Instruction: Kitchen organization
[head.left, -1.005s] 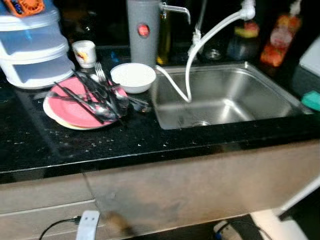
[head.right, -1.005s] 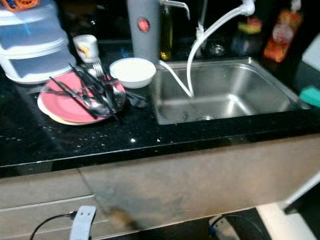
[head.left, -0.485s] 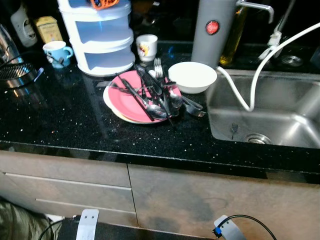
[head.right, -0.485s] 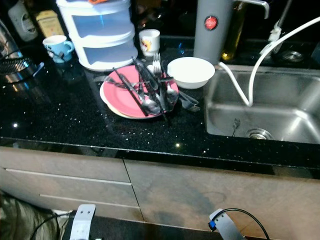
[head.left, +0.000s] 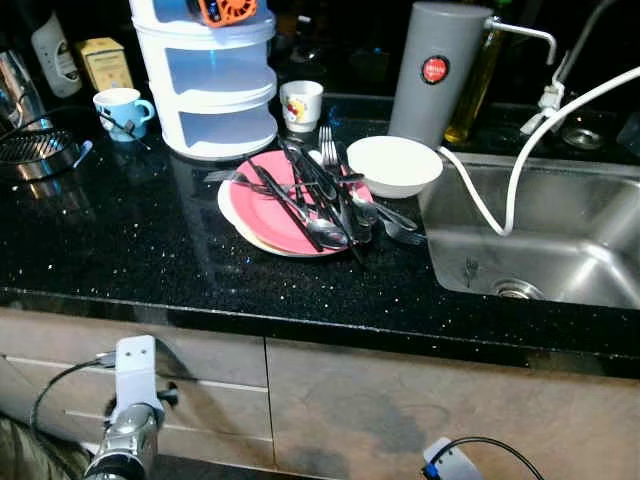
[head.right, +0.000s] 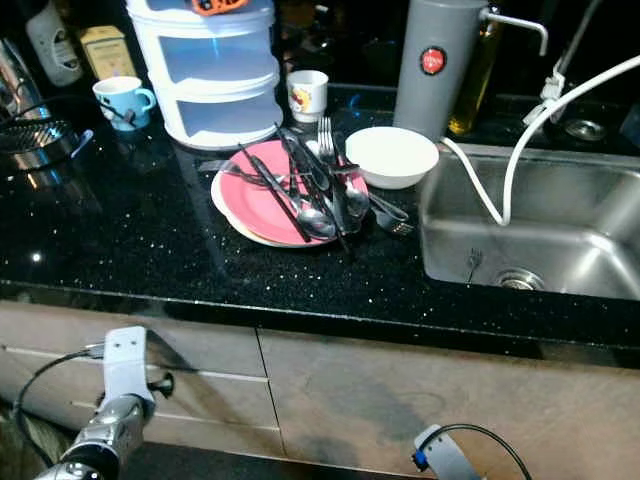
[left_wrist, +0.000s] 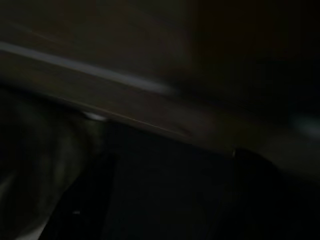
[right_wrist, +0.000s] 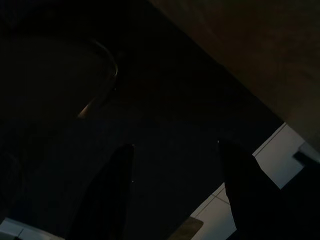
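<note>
Countertop (head.left: 120, 250) black with white speckle — pink plate (head.left: 275, 205) stacked on a cream one, white bowl (head.left: 393, 165) at right. Far left mug (head.left: 118, 108) pale blue; grey cylinder (head.left: 432, 70) carries a red dot.

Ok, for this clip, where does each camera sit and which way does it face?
Left eye, on the head: faces forward and down at the black counter, pink plate, white bowl and sink; left arm low.
Right eye: the same scene, slightly shifted; left arm again.
Left wrist: dark, blurred cabinet front.
Right wrist: looks along the right gripper, jaws apart, toward the dark floor.
Both eye views share the counter.
</note>
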